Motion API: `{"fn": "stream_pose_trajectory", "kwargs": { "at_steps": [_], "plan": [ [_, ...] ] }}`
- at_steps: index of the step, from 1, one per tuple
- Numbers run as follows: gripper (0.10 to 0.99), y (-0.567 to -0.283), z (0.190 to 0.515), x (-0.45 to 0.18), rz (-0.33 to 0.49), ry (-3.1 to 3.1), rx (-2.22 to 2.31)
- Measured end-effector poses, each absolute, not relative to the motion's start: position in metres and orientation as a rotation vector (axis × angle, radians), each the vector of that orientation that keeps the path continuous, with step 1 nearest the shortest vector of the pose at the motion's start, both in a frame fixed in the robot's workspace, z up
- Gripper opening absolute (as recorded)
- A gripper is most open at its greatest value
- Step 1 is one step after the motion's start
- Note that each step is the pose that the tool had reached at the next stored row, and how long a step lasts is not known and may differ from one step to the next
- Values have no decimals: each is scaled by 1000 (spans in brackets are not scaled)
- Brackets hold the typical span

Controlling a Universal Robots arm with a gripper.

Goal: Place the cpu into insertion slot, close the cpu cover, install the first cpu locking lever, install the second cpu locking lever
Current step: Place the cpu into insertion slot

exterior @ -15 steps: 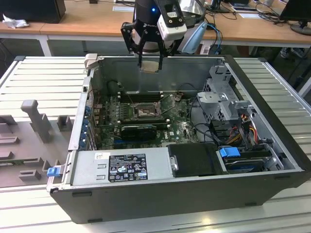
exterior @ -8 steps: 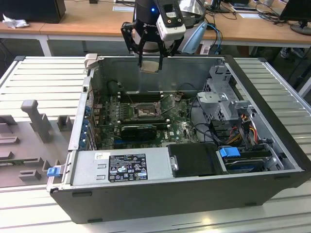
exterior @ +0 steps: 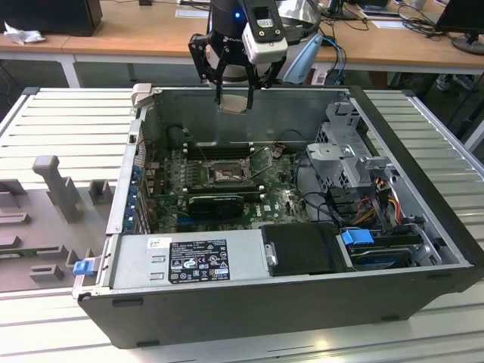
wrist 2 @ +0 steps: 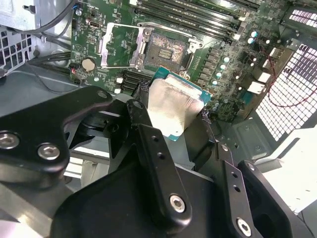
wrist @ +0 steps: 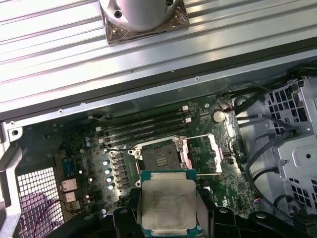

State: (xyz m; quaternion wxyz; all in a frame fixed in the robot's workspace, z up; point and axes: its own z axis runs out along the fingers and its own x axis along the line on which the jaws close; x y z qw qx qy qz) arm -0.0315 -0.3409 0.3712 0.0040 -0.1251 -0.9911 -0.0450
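My gripper (exterior: pixel 234 95) hangs above the far wall of the open computer case, shut on the cpu (exterior: pixel 233 103). In both wrist views the cpu (wrist 2: pixel 173 111) (wrist: pixel 167 206) shows its pale silvery face and green edge, clamped between the black fingers (wrist 2: pixel 141 111). The insertion slot (exterior: pixel 225 175) (wrist 2: pixel 166 48) (wrist: pixel 159 157) lies open and bare in the green motherboard, below the gripper. The cpu cover (wrist 2: pixel 121 45) (wrist: pixel 202 154) is swung open and stands raised beside the slot. The cpu is well clear of the board.
Long black memory slots (wrist: pixel 143 126) run beside the socket. A power supply (exterior: pixel 189 261) fills the case's near side and a drive cage with cables (exterior: pixel 348 162) stands at the exterior view's right. A grey fixture (exterior: pixel 57 185) sits on the slatted table.
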Motion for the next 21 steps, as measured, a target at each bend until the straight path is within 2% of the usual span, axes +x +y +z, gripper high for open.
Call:
{"fn": "stream_pose_trajectory", "kwargs": {
  "at_steps": [21],
  "plan": [
    [533, -341, 371, -31, -142, -3091, -517]
  ]
}}
